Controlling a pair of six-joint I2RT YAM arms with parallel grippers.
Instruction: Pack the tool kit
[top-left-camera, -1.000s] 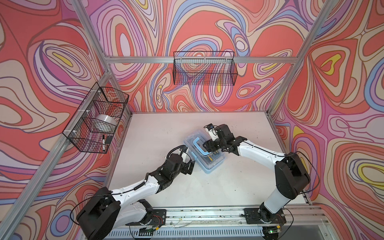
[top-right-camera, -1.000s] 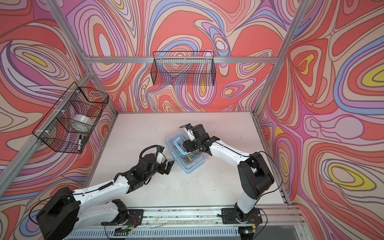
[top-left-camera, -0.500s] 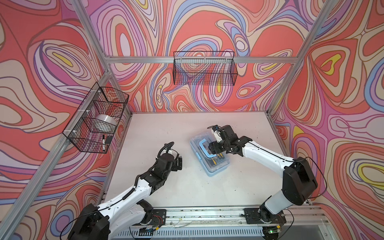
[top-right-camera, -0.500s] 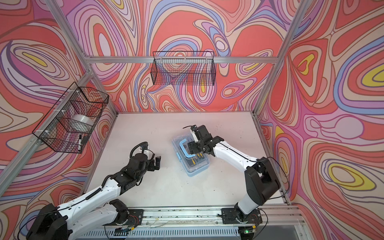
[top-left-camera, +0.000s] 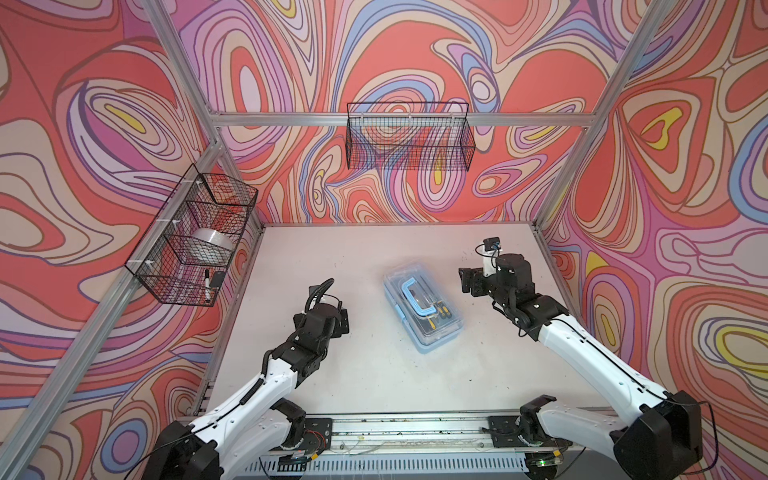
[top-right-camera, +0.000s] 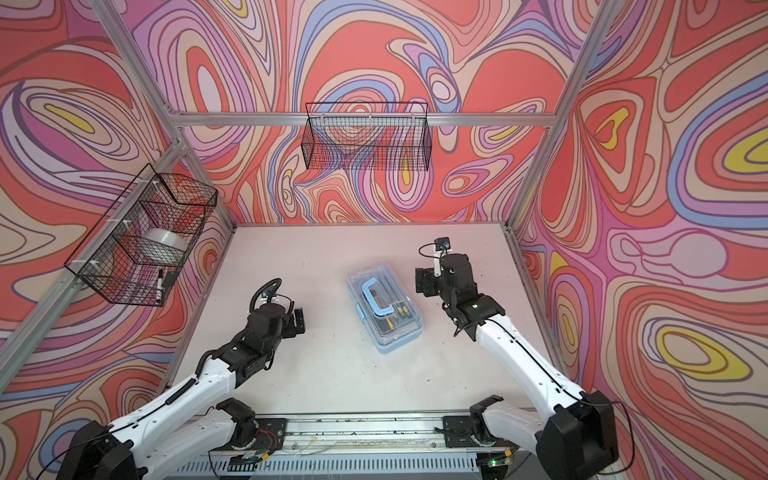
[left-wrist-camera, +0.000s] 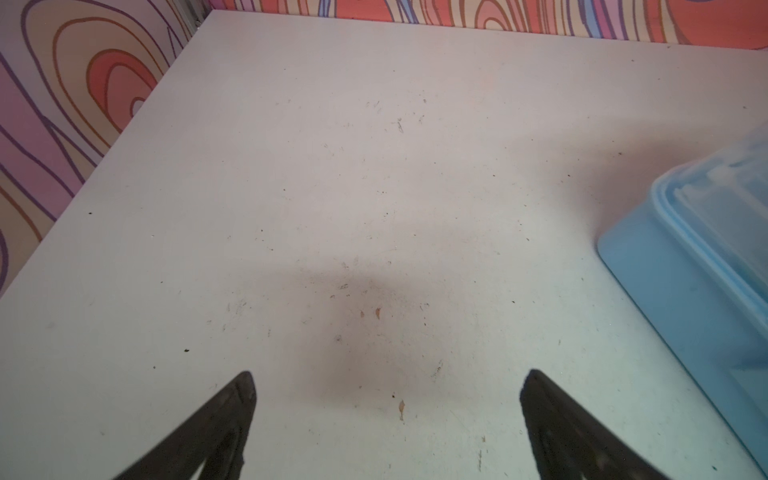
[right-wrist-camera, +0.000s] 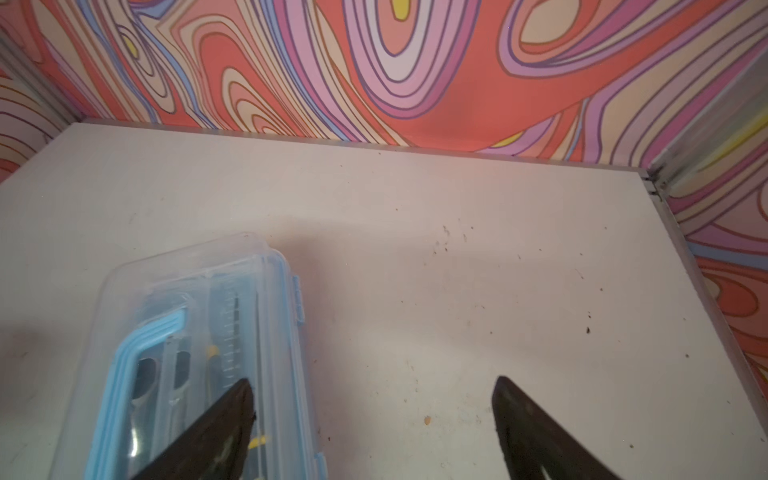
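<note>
The tool kit (top-left-camera: 424, 309) (top-right-camera: 386, 311) is a light-blue case with a clear lid, lying shut on the white table. Its blue handle (top-left-camera: 415, 297) lies flat on the lid. Yellow-and-black screwdrivers (top-left-camera: 440, 316) show through the lid. My left gripper (top-left-camera: 341, 324) (top-right-camera: 298, 322) hovers left of the case, open and empty. In the left wrist view my left gripper (left-wrist-camera: 386, 374) is over bare table, with the case (left-wrist-camera: 685, 291) off to one side. My right gripper (top-left-camera: 469, 282) (top-right-camera: 424, 283) hangs right of the case, open and empty. In the right wrist view my right gripper (right-wrist-camera: 374, 382) has one finger (right-wrist-camera: 224, 424) overlapping the case (right-wrist-camera: 199, 332).
A black wire basket (top-left-camera: 409, 141) hangs on the back wall. Another basket (top-left-camera: 195, 237) on the left wall holds a tape roll (top-left-camera: 210, 249) and a marker (top-left-camera: 206, 284). The arms' metal rail (top-left-camera: 407, 428) runs along the table's front edge.
Both grippers have drawn back from the case, the left one to the left, the right one to the right. The right jaws opened wider. The case shifted slightly to the right early on.
</note>
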